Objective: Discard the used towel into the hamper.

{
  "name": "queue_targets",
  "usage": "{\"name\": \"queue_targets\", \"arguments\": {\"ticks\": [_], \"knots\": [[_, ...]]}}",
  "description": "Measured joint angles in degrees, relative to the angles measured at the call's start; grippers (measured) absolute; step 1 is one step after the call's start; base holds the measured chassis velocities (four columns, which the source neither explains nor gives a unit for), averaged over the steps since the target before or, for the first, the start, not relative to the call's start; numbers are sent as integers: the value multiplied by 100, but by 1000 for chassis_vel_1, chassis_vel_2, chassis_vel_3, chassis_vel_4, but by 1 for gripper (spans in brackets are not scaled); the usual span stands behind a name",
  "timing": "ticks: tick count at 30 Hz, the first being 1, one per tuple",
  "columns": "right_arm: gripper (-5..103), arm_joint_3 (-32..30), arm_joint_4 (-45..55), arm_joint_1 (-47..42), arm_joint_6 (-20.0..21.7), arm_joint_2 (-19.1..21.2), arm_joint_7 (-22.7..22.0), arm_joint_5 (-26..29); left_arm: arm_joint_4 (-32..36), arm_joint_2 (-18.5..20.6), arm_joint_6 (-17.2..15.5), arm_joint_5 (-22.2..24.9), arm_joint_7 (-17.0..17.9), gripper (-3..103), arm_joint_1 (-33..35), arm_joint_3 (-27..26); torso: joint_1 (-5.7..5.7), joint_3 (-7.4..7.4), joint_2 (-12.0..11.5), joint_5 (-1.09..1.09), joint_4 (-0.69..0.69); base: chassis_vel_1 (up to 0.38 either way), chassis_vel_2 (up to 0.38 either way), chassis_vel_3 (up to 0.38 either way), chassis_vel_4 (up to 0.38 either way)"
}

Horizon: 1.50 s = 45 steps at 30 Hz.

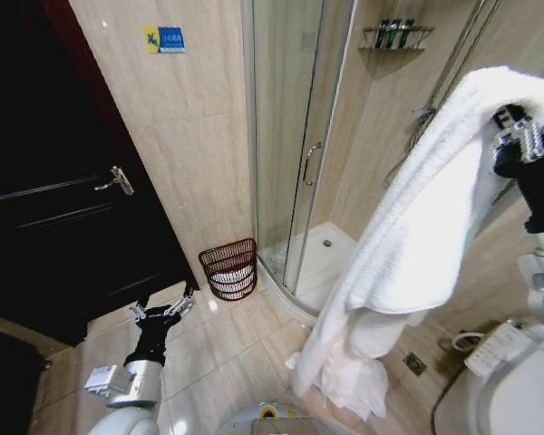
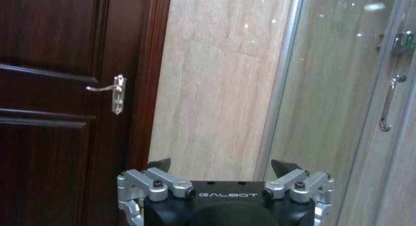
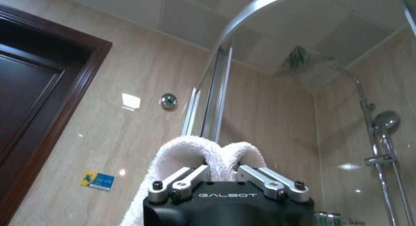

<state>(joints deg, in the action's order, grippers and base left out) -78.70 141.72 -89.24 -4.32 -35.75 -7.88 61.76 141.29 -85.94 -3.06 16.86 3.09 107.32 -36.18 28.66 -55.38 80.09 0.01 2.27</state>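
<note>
While clamped high (right gripper (image 1: 526,136)) — towel (image 1: 417,245), hamper (image 1: 229,269) beyond.

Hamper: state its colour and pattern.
Hamper: dark reddish-brown open wire lattice; clearest in the head view.

Even indoor light, tile glare, dark doorway

Hamper (image 1: 229,269) on tiled floor (image 1: 227,353)
</note>
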Motion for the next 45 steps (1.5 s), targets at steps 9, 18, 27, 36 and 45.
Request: {"name": "queue_targets", "arguments": {"ticks": [9,18,27,36,45], "knots": [[5,13,-1,-5,15,20,-2,-3,0,1,1,0,0,100,0,-1,0,0,0,0,1,157,167,-163,-163],[5,7,-3,-2,13,72,-6,23,0,4,1,0,0,100,0,-3,0,1,1,4,3,191,192,-185,-192],[5,24,-65,6,-23,89,109,62,0,0,0,0,0,100,0,0,1,0,1,0,-1,-15,-4,3,-2],[5,83,-43,-7,-33,72,217,57,0,1,1,0,0,100,0,0,0,0,1,-2,0,-19,-14,13,13],[5,79,-40,-24,-48,41,277,59,0,1,0,0,-1,100,0,0,0,0,0,0,0,4,4,6,4]]}}
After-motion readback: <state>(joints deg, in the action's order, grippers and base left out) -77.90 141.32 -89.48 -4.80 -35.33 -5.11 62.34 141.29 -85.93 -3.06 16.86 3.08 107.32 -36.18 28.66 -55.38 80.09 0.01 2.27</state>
